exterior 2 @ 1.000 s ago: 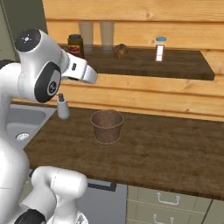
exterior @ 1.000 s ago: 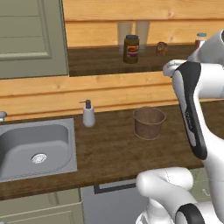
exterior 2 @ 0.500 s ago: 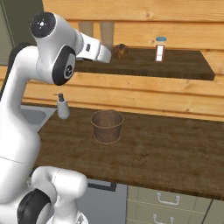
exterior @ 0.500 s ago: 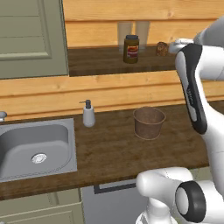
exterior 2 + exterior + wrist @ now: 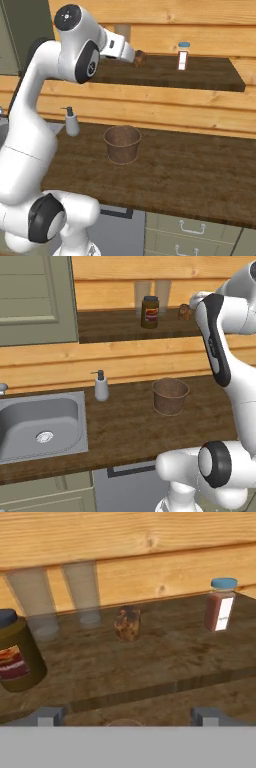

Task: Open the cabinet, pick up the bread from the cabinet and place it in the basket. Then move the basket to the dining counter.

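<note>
In the hand view the claw (image 5: 127, 714) stood wide, its two grey fingertips (image 5: 49, 715) far apart at the bottom edge and nothing between them. The bread (image 5: 127, 623), a small round brown lump, sat upright on the open shelf (image 5: 165, 662) at twelve o'clock from the claw, well apart from the tips and back toward the plank wall. From the right base view the hand reached up at shelf height with the bread (image 5: 139, 58) just off its end.

On the shelf, two clear glasses (image 5: 82, 592) stood behind the bread at about eleven o'clock, close to the wall, seemingly holding nothing. A dark labelled jar (image 5: 17, 652) stood at nine o'clock with its lid on. A spice bottle (image 5: 219, 605) with a blue cap, reddish-brown inside, stood at two o'clock.

The basket (image 5: 170, 396) stood upright on the wooden worktop (image 5: 125, 426) below the shelf, with nothing in it. A soap dispenser (image 5: 101, 387) stood at its nine o'clock, near the steel sink (image 5: 40, 423).

Around the bread the shelf lay bare on both sides. The shelf's front edge ran across just ahead of the fingertips. An olive cabinet door (image 5: 35, 301) hung at the far left of the left base view.
</note>
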